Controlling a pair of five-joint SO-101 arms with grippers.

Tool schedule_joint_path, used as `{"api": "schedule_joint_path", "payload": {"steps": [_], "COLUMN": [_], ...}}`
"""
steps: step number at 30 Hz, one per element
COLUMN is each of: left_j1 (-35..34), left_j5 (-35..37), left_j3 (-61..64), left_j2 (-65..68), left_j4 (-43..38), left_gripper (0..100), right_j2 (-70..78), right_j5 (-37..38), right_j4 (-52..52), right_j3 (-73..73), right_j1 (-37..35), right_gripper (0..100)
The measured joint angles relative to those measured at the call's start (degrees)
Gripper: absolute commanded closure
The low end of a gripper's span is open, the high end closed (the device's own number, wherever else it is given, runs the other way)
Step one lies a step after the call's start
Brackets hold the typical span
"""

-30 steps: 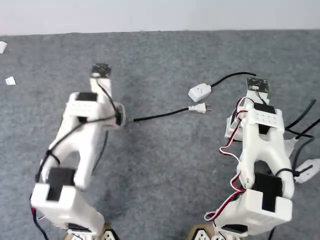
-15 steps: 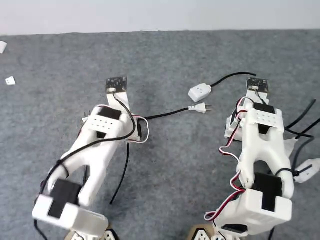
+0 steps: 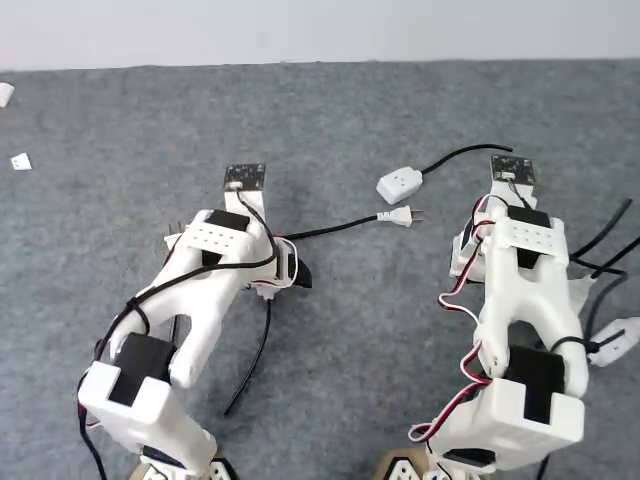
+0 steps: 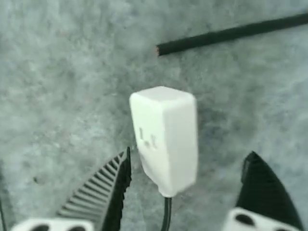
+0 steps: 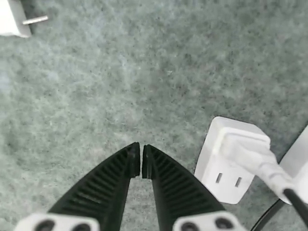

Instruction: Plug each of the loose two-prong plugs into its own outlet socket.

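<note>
A white outlet socket point(image 4: 166, 137) with two slots lies on the grey carpet between the spread fingers of my left gripper point(image 4: 189, 155), which is open and not touching it. A black cable end point(image 4: 231, 33) lies just beyond. From above, my left gripper point(image 3: 296, 268) sits beside the black cord of a loose white two-prong plug point(image 3: 400, 216). Another white socket point(image 3: 400, 183) lies just behind that plug. My right gripper point(image 5: 140, 153) is shut on nothing, over bare carpet. Beside it lies a white socket point(image 5: 226, 168) with a white plug point(image 5: 245, 147) seated in it.
A black cable point(image 3: 250, 370) trails from under the left arm toward the front edge. More black cables point(image 3: 605, 245) and a white part point(image 3: 615, 340) lie by the right arm. Small white scraps point(image 3: 20, 161) sit far left. A plug's prong point(image 5: 33, 19) shows in the right wrist view.
The left arm has swung to the right, toward the loose plug's cord, and a black cable now trails out behind it. The right arm has not moved.
</note>
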Motion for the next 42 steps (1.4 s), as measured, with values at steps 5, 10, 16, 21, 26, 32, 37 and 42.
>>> {"api": "schedule_joint_path", "payload": {"steps": [5,10,16,21,26,32,37,42], "left_j1": [-0.62,2.64,11.87,12.31,8.35,4.31,3.96,1.32], "left_j5": [-3.52,-10.73,-21.1,-21.45,-21.27,-21.19,-21.19,-21.19], "left_j3": [4.66,17.05,25.14,22.77,12.57,8.88,13.8,18.73], "left_j2": [-11.96,-26.81,-34.29,-24.79,-8.97,-5.36,-10.29,-13.63], "left_j4": [-0.44,-6.86,-13.19,-18.37,-19.08,-19.08,-19.08,-19.08], "left_gripper": [75,88,99,99,99,99,99,99], "right_j2": [0.0,0.0,0.0,0.0,0.0,0.0,0.0,0.0], "right_j5": [0.26,0.26,0.26,0.26,0.26,0.26,0.26,0.26], "right_j4": [0.0,0.0,0.0,0.0,0.0,0.0,0.0,0.0], "right_j3": [0.0,0.0,0.0,0.0,0.7,0.97,0.97,0.97], "right_j1": [0.0,0.0,0.0,0.0,0.0,0.0,0.0,0.0], "right_gripper": [98.0,98.0,98.0,98.0,98.0,98.0,98.0,98.0]}}
